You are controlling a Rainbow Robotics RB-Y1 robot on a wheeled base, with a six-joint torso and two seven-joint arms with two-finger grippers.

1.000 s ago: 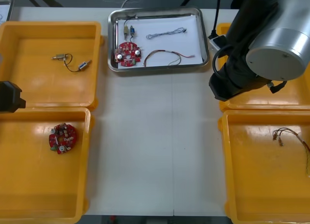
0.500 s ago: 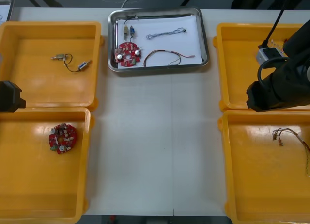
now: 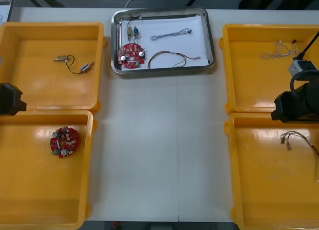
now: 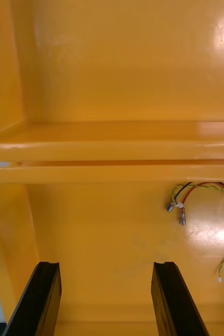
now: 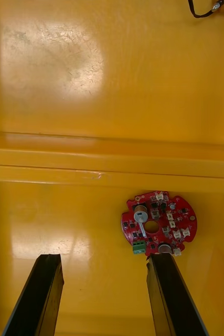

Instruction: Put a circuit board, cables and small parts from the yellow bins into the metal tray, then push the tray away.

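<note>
The shiny rectangular metal tray (image 3: 164, 68), white inside, stands at the far middle of the light table (image 3: 159, 150). In its near left corner lies a round red circuit board (image 3: 131, 55). A red and yellow cable (image 3: 169, 58) lies just right of that board, and a twisted blue and white cable (image 3: 171, 35) lies behind it. Small metal parts (image 3: 132, 30) sit in the far left corner.

Left of the tray, the far yellow plastic bin (image 3: 30, 83) holds a thin black cable (image 3: 73, 63) with metal ends. The near left bin (image 3: 30, 190), towards the robot, holds a second red circuit board (image 3: 64, 141).

The left gripper (image 5: 104, 258) hangs over that near bin, its fingers spread wide above the bare floor. The second board lies just past one fingertip, not between them. The touching rims of the two left bins lie beyond it.

Right of the tray, the far right bin (image 3: 249, 83) holds a pale twisted cable (image 3: 275, 50). The near right bin (image 3: 259, 190) holds another red and yellow cable (image 3: 296, 139).

The right gripper (image 4: 105, 268) is over the near right bin, with its fingers wide apart. That cable lies off to one side, beyond the fingertips. The rims where the two right bins meet lie ahead of the fingers.
</note>
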